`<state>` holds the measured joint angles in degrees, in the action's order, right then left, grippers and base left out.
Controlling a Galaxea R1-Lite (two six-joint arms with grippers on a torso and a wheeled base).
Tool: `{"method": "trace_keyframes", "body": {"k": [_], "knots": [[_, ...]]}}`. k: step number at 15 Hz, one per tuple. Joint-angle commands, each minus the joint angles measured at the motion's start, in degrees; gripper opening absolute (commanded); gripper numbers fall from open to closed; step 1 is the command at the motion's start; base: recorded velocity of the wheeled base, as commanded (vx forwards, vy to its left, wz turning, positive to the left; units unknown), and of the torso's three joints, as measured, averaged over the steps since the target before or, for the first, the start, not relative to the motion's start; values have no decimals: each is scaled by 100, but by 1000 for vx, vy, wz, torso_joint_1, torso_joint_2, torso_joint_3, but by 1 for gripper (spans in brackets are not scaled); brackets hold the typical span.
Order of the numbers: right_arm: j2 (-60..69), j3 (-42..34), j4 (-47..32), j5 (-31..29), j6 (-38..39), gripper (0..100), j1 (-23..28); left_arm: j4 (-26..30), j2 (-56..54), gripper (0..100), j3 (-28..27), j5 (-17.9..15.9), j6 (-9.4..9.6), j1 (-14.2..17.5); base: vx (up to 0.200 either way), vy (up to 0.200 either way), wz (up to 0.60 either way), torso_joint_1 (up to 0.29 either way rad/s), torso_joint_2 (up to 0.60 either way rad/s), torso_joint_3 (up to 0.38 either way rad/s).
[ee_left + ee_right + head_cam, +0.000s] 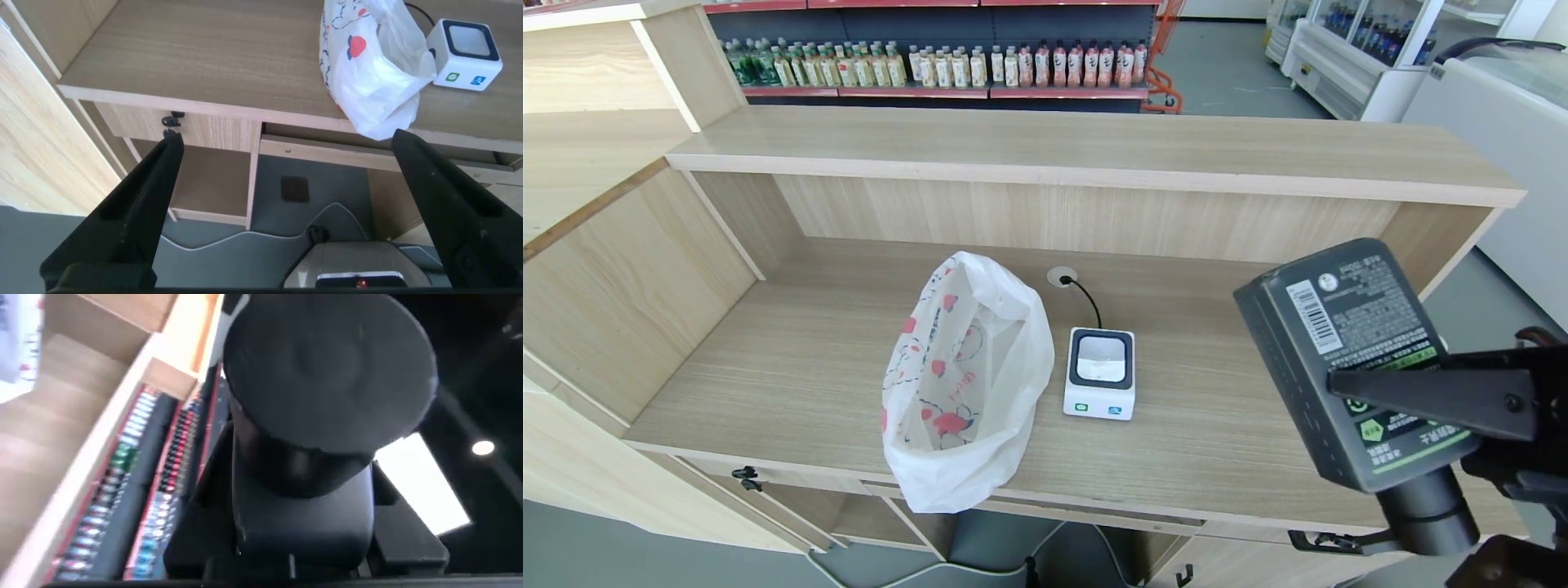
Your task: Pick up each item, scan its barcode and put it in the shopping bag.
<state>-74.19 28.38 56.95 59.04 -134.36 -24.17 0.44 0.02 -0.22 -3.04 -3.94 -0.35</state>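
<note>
Right gripper [1401, 408] clamps dark bottle [1331, 327], lower right; scan pending at scanner [1100, 371], centre. Shopping bag [964, 384] apparently empty. Left gripper [286, 145] spread wide.

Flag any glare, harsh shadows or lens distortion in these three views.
Head view: even, soft light; pale reflection on the scanner window; counter edges bow slightly. Left wrist view: the open left end effector is a dark silhouette against the bright counter. Right wrist view: the dark bottle looms close, underlit.
</note>
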Motion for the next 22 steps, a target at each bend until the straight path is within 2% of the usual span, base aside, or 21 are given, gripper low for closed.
{"method": "trace_keyframes", "body": {"k": [1,4,12,17,18,19,20,21,22], "knots": [[-289,-78,738,38,-222,0,-940,0,-2,100,4,5,-2,0,0,0,0,0,0,0],[-421,-69,1160,38,-204,0,-1406,0,-2,100,4,-4,-2,0,0,0,0,0,0,0],[-456,-78,1160,29,-151,0,-1476,0,-2,100,4,-4,-2,0,0,0,0,0,0,0],[-447,-25,1134,29,-99,0,-1687,0,-2,100,4,-4,-2,0,0,0,0,0,0,0],[-394,150,1099,-112,297,0,-1546,0,-2,100,4,5,-2,0,0,0,0,0,0,0],[-227,282,940,-657,1035,0,-1045,0,-2,100,-4,-4,-2,0,0,0,0,0,0,0],[10,229,598,-1439,2283,0,-386,0,-2,100,-4,5,-2,0,0,0,0,0,0,0],[28,221,562,-1509,2389,0,-334,0,-2,100,-4,-4,-2,0,0,0,0,0,0,0],[388,-105,-26,-2845,5324,0,730,0,-2,100,4,-4,-2,0,0,0,0,0,0,0]]}}
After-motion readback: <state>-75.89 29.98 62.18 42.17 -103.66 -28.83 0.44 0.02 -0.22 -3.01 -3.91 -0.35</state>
